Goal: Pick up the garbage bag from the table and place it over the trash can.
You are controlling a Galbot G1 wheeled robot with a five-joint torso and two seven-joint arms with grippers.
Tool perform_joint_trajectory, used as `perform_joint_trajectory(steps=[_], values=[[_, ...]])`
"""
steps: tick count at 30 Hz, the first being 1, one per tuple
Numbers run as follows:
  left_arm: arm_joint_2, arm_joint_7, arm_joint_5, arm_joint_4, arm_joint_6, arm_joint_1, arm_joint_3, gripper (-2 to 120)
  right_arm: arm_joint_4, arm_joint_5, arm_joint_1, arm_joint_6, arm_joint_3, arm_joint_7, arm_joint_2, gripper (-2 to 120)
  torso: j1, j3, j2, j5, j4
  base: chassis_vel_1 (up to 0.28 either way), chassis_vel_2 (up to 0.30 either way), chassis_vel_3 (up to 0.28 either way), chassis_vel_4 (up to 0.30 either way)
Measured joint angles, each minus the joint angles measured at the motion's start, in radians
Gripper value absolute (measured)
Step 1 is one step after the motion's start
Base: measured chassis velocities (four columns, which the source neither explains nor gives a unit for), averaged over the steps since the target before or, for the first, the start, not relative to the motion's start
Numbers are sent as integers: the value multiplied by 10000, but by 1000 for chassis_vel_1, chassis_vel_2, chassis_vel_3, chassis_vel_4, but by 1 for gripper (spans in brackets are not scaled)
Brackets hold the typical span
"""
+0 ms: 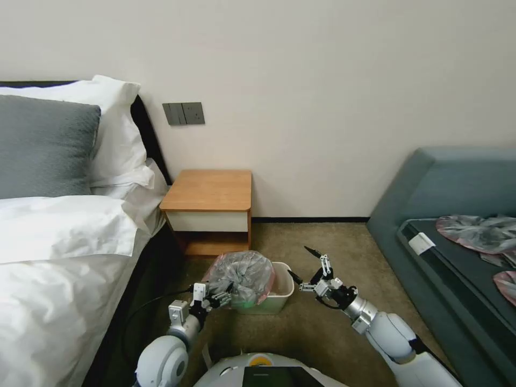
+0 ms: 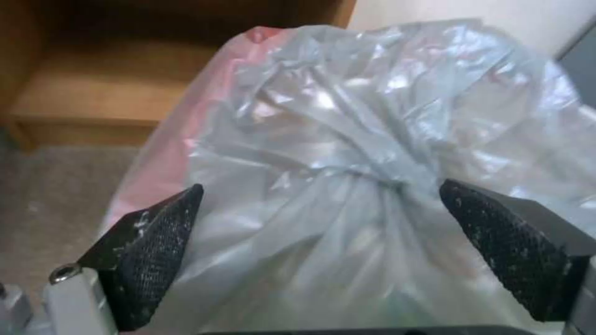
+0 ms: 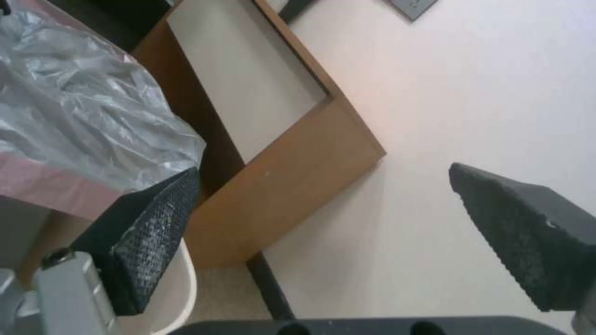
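On the floor before the table (image 1: 208, 191), the bag (image 1: 242, 277) is lying bunched over the bin (image 1: 279, 295). Left end effector (image 2: 320, 218) is gaping apart around the bag; right end effector (image 1: 303, 266) is hanging spread beside the bin.

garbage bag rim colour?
Pink, on the translucent grey garbage bag; shows best in the left wrist view.

Head overview; close wrist views (shared garbage bag (image 1: 240, 276))
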Motion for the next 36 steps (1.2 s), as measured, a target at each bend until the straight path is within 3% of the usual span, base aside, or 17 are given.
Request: perform_joint_trajectory(steps=[5, 12, 23, 31, 36], values=[[-234, -147, -691, 10, 3, -204, 82, 98, -23, 28, 121, 6, -84, -18, -30, 100, 0, 0, 0, 1, 1, 0, 0, 0, 0], [-463, -194, -894, 307, 249, -639, -163, 97, -88, 76, 329, 3, -284, -46, -126, 100, 1, 0, -1, 0, 3, 0, 0, 0, 0], [-235, 488, -1095, 784, 1408, -1395, -526, 94, -49, 109, 198, 8, -236, -44, -150, 100, 1, 1, 0, 0, 2, 0, 0, 0, 0], [-104, 772, -1433, 1100, 1861, -1854, -543, 93, 33, 105, 78, 8, -242, -43, -93, 100, 1, 1, -1, 0, 1, 0, 0, 0, 0], [-134, 788, -1565, 1275, 1977, -2071, -505, 84, 73, 97, -31, 10, -209, -41, -44, 100, 1, 0, -1, 0, 1, 0, 0, 0, 0]])
